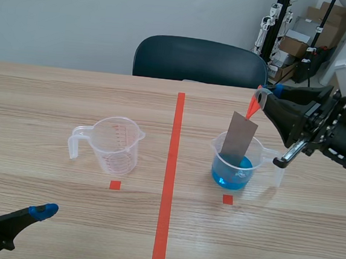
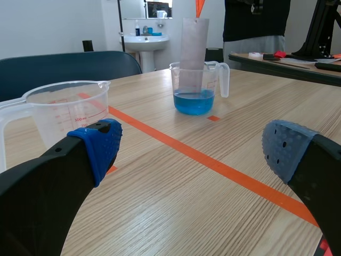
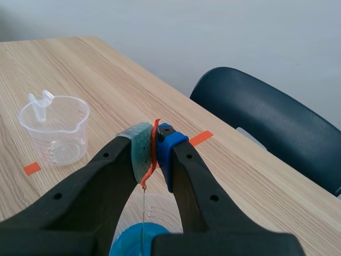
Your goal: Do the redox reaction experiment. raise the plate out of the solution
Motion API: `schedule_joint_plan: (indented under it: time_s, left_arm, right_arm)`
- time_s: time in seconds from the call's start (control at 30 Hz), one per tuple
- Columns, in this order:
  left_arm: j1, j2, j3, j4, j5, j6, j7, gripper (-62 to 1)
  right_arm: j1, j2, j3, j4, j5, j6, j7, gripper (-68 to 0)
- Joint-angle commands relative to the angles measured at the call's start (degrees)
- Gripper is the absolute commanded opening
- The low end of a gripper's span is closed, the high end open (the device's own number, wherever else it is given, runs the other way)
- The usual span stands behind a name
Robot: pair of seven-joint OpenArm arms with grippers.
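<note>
A light wooden table (image 1: 54,101) fills the scene, split by a long orange-red tape line, with a pale wall behind it. A dark blue chair (image 1: 197,62) is pushed in at the far edge, and cardboard boxes (image 1: 302,44) are stacked in the far right corner.

The right gripper (image 1: 261,100) is raised above the right half of the table. Its padded fingers are clamped on a thin orange strip (image 1: 252,106), which is seen pinched between the two pads in the right wrist view. The left gripper (image 1: 60,238) is held low over the near left corner. Its fingers are spread wide, and nothing lies between them.

A clear plastic measuring beaker (image 1: 263,157) stands right of the tape line, just behind a small orange-red square. A second, empty measuring beaker (image 1: 116,144) stands left of the line, well apart from the first.

A grey metal plate (image 1: 239,138) hangs from the orange strip, tilted slightly. Its upper part is well above the rim, and its lower end is inside the right-hand beaker. A shallow pool of blue solution (image 1: 230,174) lies at the bottom of that beaker. The plate's lower edge reaches down to the liquid's surface, but whether it is dipped in cannot be told.
</note>
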Motion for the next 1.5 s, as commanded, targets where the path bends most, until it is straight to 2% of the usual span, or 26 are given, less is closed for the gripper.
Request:
schedule_joint_plan:
  time_s: [0.0,0.47,0.67,0.73,0.87,1.03,1.2,1.33,1.47]
  left_arm:
    - [0.2,-0.2,-0.2,1.0,0.0,0.3,-2.6,-5.2]
    - [0.2,-0.2,-0.2,1.0,0.0,0.3,-2.6,-5.2]
    - [0.2,-1.0,-0.2,1.0,-0.2,0.3,-2.6,-5.2]
    - [0.2,-1.7,-0.2,1.0,-0.5,0.3,-2.6,-5.4]
    - [0.2,-3.6,-0.2,1.7,-4.5,0.3,-2.6,-5.4]
    - [0.2,-7.5,-0.2,3.5,-5.6,0.2,-2.6,-5.9]
    - [1.0,-12.1,-0.2,5.6,-6.0,0.2,-2.6,-6.0]
    - [3.1,-16.5,-0.2,9.8,-8.5,-0.5,-2.6,-18.8]
    - [4.9,-21.0,-0.2,15.3,-8.6,-1.2,-2.6,-29.6]
  right_arm:
    - [0.7,0.2,0.4,0.6,0.8,0.0,1.5,-67.1]
    - [0.7,2.2,0.4,0.6,2.4,0.7,5.6,-67.1]
    - [0.7,3.4,0.4,0.6,3.1,1.3,5.7,-67.1]
    - [0.7,3.9,0.4,0.6,3.2,1.4,5.8,-67.1]
    - [0.7,5.2,0.4,0.6,3.4,2.6,7.6,-67.1]
    - [0.7,7.8,0.4,0.9,4.9,6.1,10.2,-67.1]
    - [0.7,10.4,0.4,2.2,7.1,6.3,10.3,-67.1]
    - [0.7,13.1,0.4,4.2,8.6,6.3,10.2,-67.1]
    - [0.7,15.6,0.4,5.9,11.5,6.3,9.5,-67.1]
